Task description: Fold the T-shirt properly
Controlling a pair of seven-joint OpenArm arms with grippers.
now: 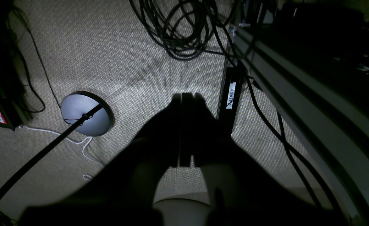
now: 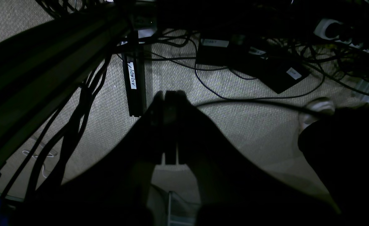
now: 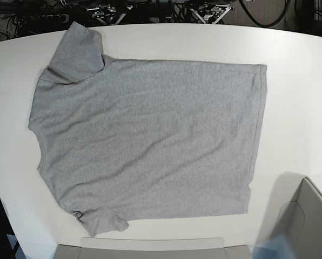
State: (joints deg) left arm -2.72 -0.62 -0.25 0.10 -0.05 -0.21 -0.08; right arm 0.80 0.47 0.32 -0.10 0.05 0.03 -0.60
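The heather-grey T-shirt (image 3: 150, 140) lies spread flat on the white table (image 3: 296, 108), plain side up, collar end to the left and hem to the right. One sleeve points to the far left corner, the other to the near left edge. Both arms appear at the top of the base view. In the left wrist view my left gripper (image 1: 186, 94) is a dark silhouette over carpeted floor, its jaws pressed together on nothing. My right gripper (image 2: 167, 92) looks the same in the right wrist view: shut, empty, above the floor. No cloth shows in either wrist view.
A grey box (image 3: 307, 221) stands at the table's near right corner, and a grey panel (image 3: 145, 249) runs along the near edge. On the floor are a round lamp base (image 1: 85, 113), coiled cables (image 1: 181, 31), a labelled black bar (image 2: 133, 84), power bricks (image 2: 260, 66) and a shoe (image 2: 318, 108).
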